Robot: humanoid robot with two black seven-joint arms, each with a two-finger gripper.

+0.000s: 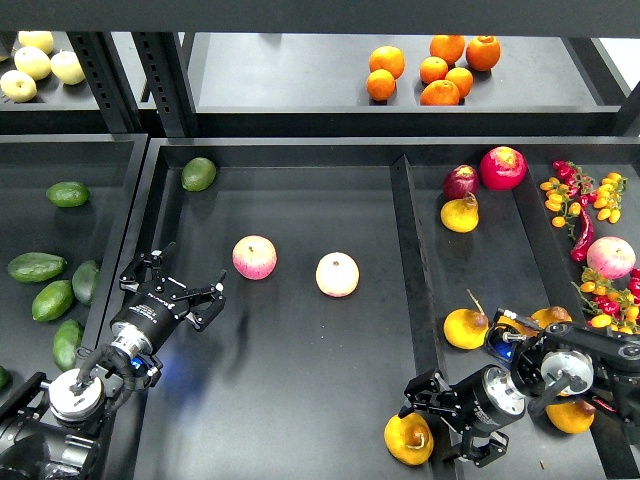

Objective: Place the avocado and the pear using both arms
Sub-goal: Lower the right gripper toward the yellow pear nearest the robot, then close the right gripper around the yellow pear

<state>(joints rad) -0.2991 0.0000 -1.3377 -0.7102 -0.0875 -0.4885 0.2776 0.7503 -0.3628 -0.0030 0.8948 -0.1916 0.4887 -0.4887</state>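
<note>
The avocado, green and egg-shaped, lies at the back left corner of the middle tray. My left gripper is open and empty, well in front of the avocado near the tray's left wall. The pear, yellow-orange with a dark hollow facing right, lies at the front right of the middle tray. My right gripper is open, reaching over the divider, with its fingers right beside the pear's right side. It holds nothing.
Two pink-and-yellow apples lie mid-tray. Several green avocados fill the left tray. The right tray holds more yellow pears, red fruit and small tomatoes. Oranges sit on the back shelf. A raised divider separates the middle and right trays.
</note>
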